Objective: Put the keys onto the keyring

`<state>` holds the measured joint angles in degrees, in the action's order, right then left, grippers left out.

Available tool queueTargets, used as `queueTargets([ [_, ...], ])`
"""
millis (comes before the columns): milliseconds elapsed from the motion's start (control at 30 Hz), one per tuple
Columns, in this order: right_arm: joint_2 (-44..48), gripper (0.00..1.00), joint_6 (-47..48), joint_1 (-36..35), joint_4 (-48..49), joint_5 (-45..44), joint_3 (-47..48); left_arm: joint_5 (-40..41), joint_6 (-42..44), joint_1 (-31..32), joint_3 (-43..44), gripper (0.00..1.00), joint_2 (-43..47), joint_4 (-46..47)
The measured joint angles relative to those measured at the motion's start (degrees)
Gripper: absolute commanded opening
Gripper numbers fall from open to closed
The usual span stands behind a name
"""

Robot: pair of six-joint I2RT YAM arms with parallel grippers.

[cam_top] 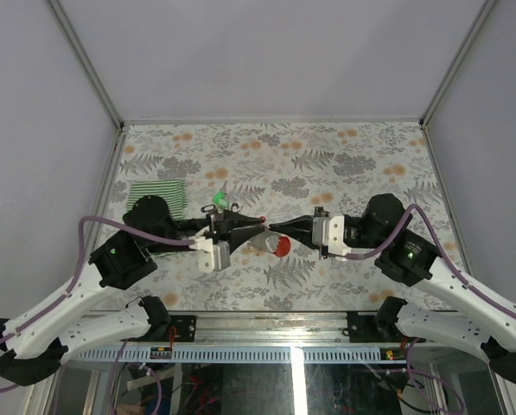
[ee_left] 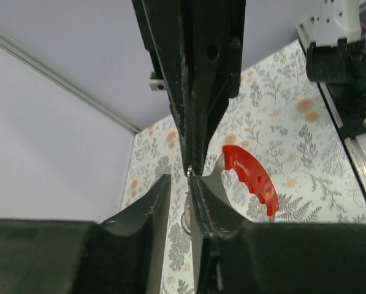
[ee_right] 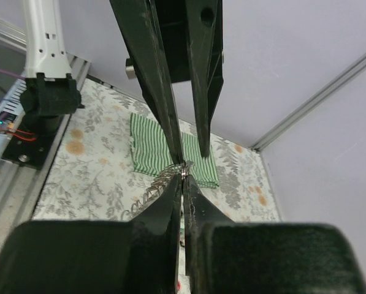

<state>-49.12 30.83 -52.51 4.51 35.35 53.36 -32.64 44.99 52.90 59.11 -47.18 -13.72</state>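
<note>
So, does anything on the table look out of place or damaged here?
Nothing stands out. The left gripper and right gripper meet tip to tip mid-table beside a red piece; the striped cloth lies flat at the left. Nothing looks spilled or broken.

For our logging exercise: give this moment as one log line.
left end effector open | right end effector shut on keyring | end effectors tip-to-tip

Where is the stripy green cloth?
From the top view, the striped cloth lies on the left side of the table, just beyond the left arm.
</note>
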Motion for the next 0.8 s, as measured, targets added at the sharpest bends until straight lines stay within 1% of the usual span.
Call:
queueTargets([
  [200, 0.8, 0.00, -8.5, 0.0, 0.2, 2.1, 0.0, -0.7, -8.4, 0.0, -0.1, 0.37, 5.7, 3.5],
  [333, 1.9, 0.00, -17.2, 0.0, 4.7, 3.1, -1.7, 1.1, -16.7, 0.0, -1.1, 0.41, 9.9, 6.8],
  [467, 2.0, 0.00, -27.6, 0.0, 14.4, 3.0, -6.3, 5.2, -24.8, 0.0, -2.2, 0.42, 11.4, 8.5],
  [600, 0.1, 0.00, -38.1, -0.1, 25.4, 1.8, -11.1, 10.1, -33.4, 0.0, -2.8, 0.38, 11.2, 8.6],
  [700, -1.6, 0.00, -44.7, -0.1, 32.4, -0.1, -13.2, 13.6, -38.9, 0.0, -2.8, 0.36, 11.0, 8.6],
  [800, -2.4, 0.00, -49.5, -0.1, 37.8, -2.4, -14.2, 15.6, -42.5, 0.0, -3.2, 0.35, 11.1, 8.8],
])
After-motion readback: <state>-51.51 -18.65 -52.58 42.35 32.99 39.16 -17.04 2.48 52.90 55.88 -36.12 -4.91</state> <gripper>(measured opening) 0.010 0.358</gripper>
